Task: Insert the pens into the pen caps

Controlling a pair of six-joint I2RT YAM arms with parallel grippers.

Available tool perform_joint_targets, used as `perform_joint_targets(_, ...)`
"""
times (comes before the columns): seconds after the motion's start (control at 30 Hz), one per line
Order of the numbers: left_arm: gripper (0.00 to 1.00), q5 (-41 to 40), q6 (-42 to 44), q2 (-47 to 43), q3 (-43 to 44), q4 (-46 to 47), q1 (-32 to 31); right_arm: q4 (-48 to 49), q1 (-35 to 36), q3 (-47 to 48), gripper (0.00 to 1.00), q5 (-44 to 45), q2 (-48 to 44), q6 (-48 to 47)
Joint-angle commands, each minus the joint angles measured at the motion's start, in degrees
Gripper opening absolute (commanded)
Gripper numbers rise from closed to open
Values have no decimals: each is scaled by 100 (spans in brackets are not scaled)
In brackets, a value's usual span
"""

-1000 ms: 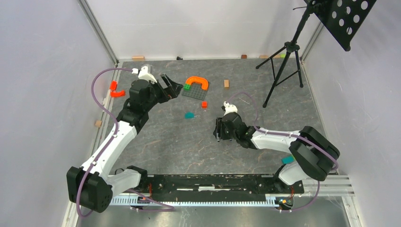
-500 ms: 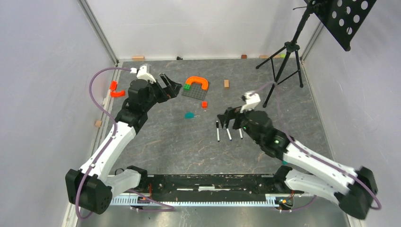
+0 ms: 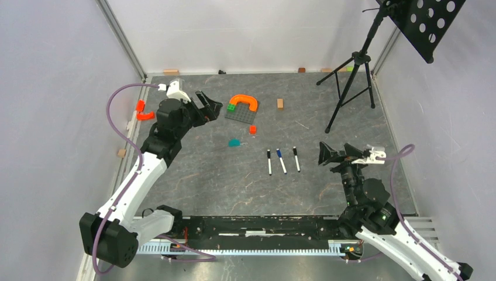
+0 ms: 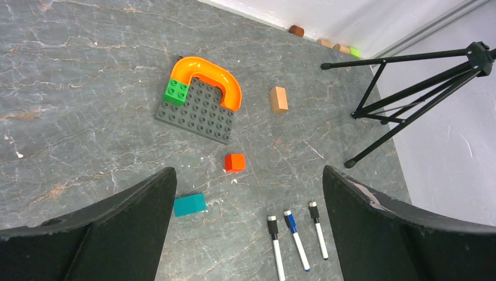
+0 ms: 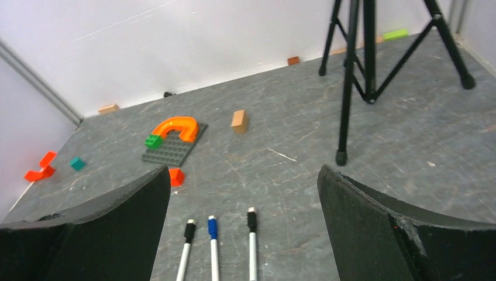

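Three white pens lie side by side on the dark table, each with its cap on the far end. The left pen [image 3: 269, 164] has a black cap [image 3: 268, 154], the middle pen [image 3: 282, 163] a blue cap [image 3: 279, 153], and the right pen [image 3: 296, 161] a black cap [image 3: 295, 151]. They also show in the left wrist view [image 4: 298, 244] and the right wrist view [image 5: 213, 253]. My right gripper [image 3: 336, 154] [image 5: 244, 172] is open and empty, raised just right of the pens. My left gripper [image 3: 213, 109] [image 4: 248, 175] is open and empty, high at the far left.
A grey baseplate [image 3: 241, 114] carries an orange arch [image 3: 244, 100] and a green brick. A red cube [image 3: 252, 129] and a teal brick [image 3: 234, 142] lie near it. A wooden block [image 3: 280, 103] and a black tripod [image 3: 351, 82] stand further back. A red piece [image 3: 143, 111] lies at the left.
My right arm has drawn back from over the pens to the right and near side, gripper open. The three capped pens now lie uncovered. The left arm has barely moved.
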Motion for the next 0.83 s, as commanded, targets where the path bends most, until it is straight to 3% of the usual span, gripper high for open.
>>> perform_joint_targets(0.0,100,-123,300,-62,106,147,11,-453,2,-276,98,516,-714,-59)
perform_joint_targets(0.37,100,-548,545,-149,-152,471,7,-829,5,-209,98,361,-1087,227)
perform_joint_targets(0.8,100,-543,602,-99,-187,521,7,-445,5,-59,98,-779,-731,-240)
